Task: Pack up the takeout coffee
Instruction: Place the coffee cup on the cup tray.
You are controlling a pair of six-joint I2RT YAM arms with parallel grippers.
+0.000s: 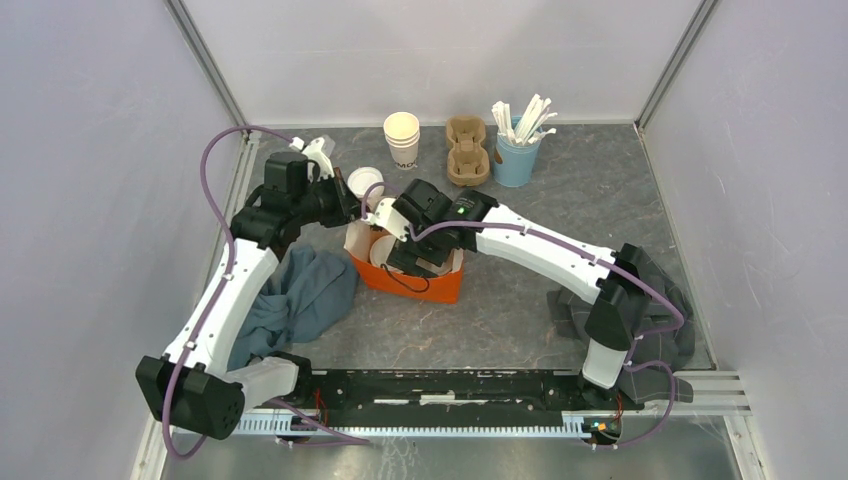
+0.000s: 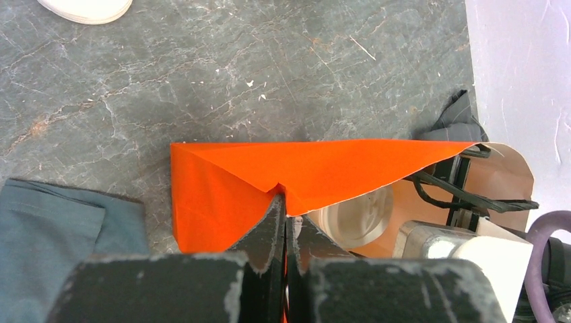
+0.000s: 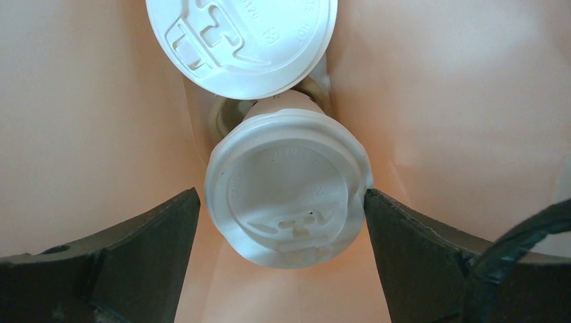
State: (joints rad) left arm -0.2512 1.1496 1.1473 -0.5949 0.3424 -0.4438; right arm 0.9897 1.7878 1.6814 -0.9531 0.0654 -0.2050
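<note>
While the left claw point(image 2: 283, 202) pinches the orange paper bag point(image 2: 215, 202) by its rim, both lidded cups point(image 3: 242, 33) sit inside.
Right claw point(image 3: 281, 198) spread, flanking the nearer cup point(image 3: 286, 108) at its lid point(image 3: 286, 175). Thin paper walls likely crush easily and lids may pop; hold gently just under the lid.

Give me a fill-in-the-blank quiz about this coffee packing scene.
1. The left gripper pinches the edge of the ___ bag.
2. The bag holds ___ lidded cups.
3. The right gripper straddles one cup's white ___.
Answers: orange; two; lid.
</note>
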